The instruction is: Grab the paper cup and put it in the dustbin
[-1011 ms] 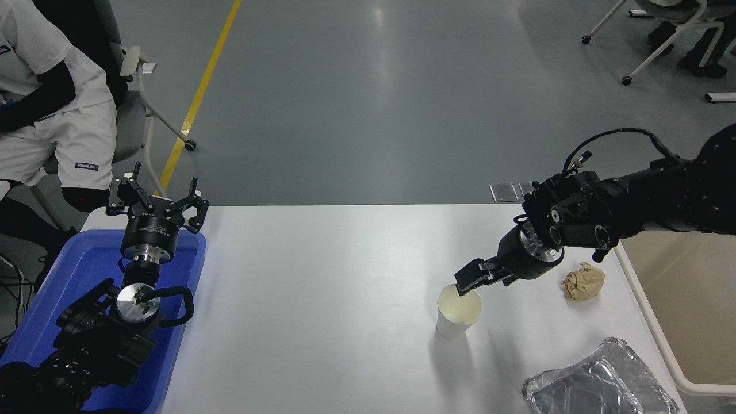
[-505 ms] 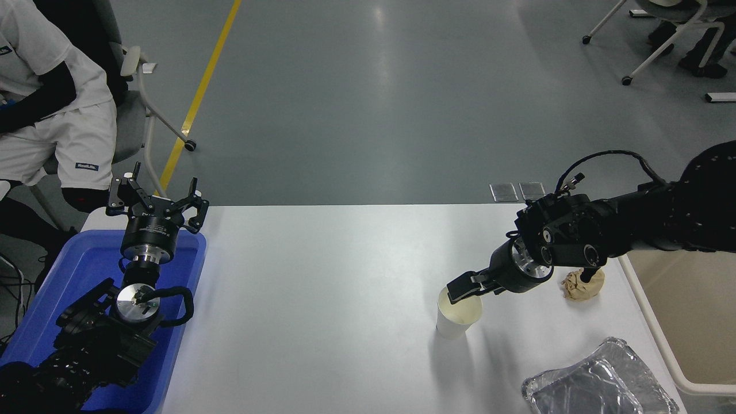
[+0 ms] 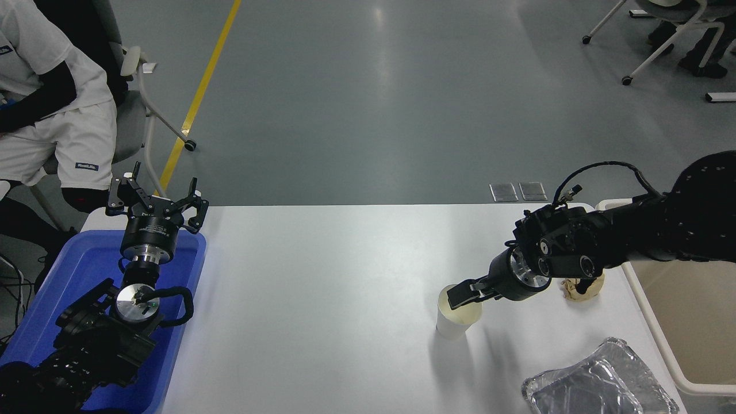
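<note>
Now: right pincer (image 3: 460, 296) at the paper cup (image 3: 456, 315) rim, grip not yet certain.

Cup stands upright, long axis vertical, toward the worktop's (image 3: 345, 276) right side, short of the near edge. Right arm reaches in from the right edge; fingertips sit at the cup's mouth on its far-right side, one seemingly inside the rim. Cannot tell how far they are closed. Dustbin (image 3: 650, 316) lies off the worktop's right edge, so the carry looks short, rightward. Left pincer (image 3: 155, 201) parked over the blue tray (image 3: 178, 322) at the left edge, fingers spread, empty, well apart from the cup.
</note>
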Robot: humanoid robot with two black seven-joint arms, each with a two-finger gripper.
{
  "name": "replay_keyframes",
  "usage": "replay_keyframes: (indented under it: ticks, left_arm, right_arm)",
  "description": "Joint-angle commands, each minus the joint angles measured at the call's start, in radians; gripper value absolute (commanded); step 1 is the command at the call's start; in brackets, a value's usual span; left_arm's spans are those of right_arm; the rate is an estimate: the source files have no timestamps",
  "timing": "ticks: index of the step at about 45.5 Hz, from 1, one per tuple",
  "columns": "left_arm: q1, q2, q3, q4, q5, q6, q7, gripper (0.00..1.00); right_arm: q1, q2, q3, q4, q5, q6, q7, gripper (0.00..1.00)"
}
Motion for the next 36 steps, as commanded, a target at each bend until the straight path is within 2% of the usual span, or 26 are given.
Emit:
replay_keyframes:
  ticks: [1, 4, 9, 12, 16, 23, 36]
  left_arm:
    - [0.000, 0.000, 0.000, 0.000, 0.000, 0.001, 0.000, 0.99]
    - [0.000, 0.000, 0.000, 0.000, 0.000, 0.000, 0.000, 0.99]
    - [0.000, 0.000, 0.000, 0.000, 0.000, 0.000, 0.000, 0.99]
    - [0.000, 0.003, 0.000, 0.000, 0.000, 0.000, 0.001, 0.99]
    - [0.000, 0.000, 0.000, 0.000, 0.000, 0.000, 0.000, 0.99]
    - [0.000, 0.000, 0.000, 0.000, 0.000, 0.000, 0.000, 0.99]
    - [0.000, 0.000, 0.000, 0.000, 0.000, 0.000, 0.000, 0.99]
  right_arm:
    - [-0.008, 0.000, 0.005, 0.003, 0.001, -0.004, -0.047, 0.56]
    - [-0.010, 0.000, 0.006, 0.005, 0.001, -0.004, -0.062, 0.46]
    - [-0.011, -0.001, 0.015, 0.005, 0.001, -0.004, -0.062, 0.37]
    - [-0.013, 0.000, 0.023, 0.005, 0.001, 0.000, -0.062, 0.27]
    - [-0.013, -0.001, 0.025, 0.006, 0.001, 0.007, -0.062, 0.20]
    - [-0.013, 0.000, 0.026, 0.011, 0.005, 0.016, -0.064, 0.00]
    - [0.004, -0.007, 0.048, 0.011, 0.039, 0.092, -0.081, 0.00]
